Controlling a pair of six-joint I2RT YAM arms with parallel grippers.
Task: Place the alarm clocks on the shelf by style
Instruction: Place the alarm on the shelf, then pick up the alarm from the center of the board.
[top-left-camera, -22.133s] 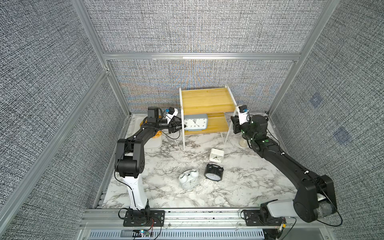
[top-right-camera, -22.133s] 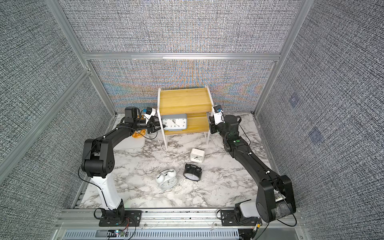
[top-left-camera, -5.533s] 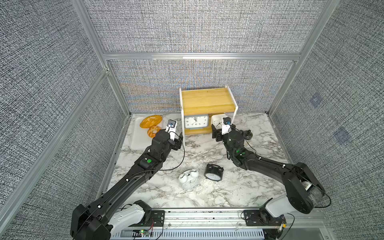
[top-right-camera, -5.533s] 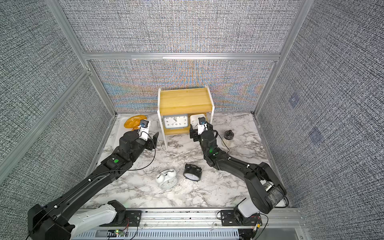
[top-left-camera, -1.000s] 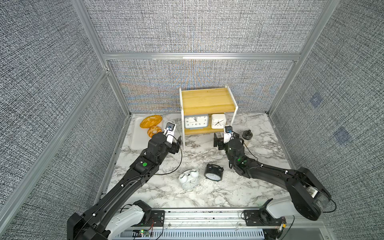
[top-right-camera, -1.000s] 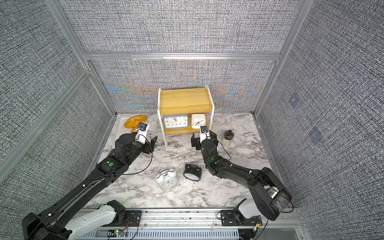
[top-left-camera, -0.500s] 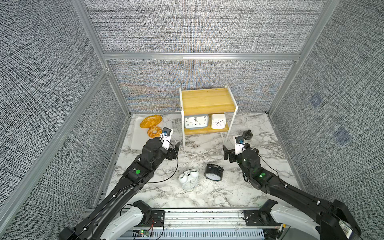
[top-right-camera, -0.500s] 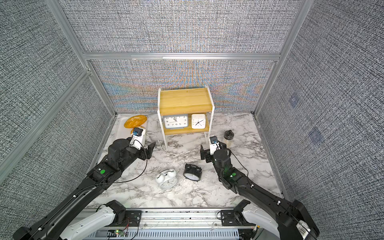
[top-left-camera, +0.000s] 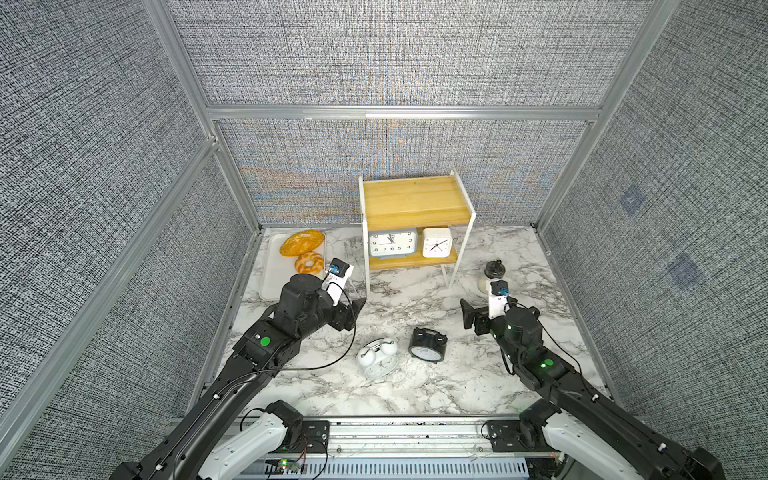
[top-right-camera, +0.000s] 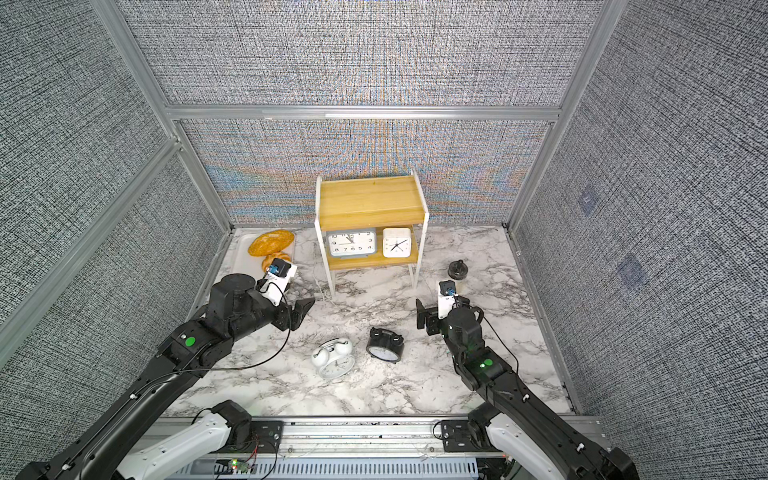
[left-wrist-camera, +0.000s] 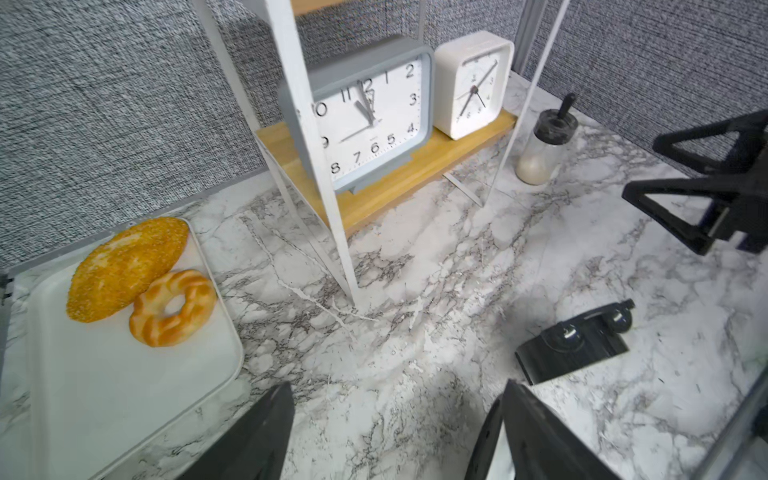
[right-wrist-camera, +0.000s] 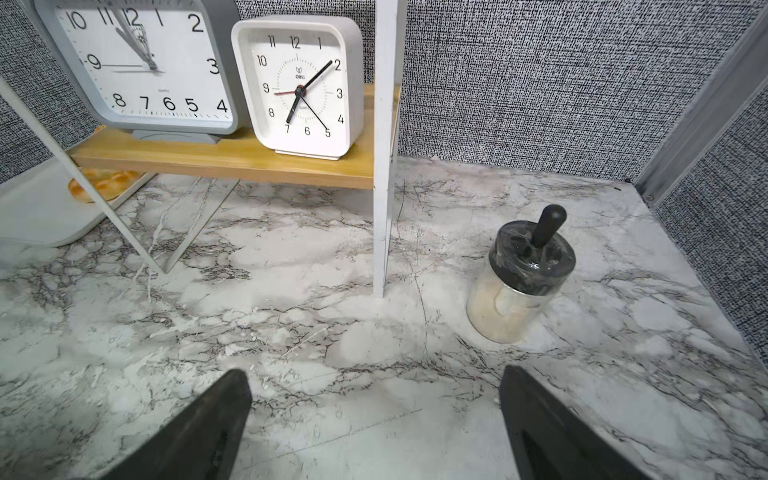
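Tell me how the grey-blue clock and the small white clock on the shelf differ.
The grey-blue clock has a grey-blue case; the small white clock has a white one. The grey-blue clock is clearly wider than the small white clock. The grey-blue clock stands nearer the tray, the small white clock nearer the jar. Both stand upright on the shelf's lower board, white faces forward.
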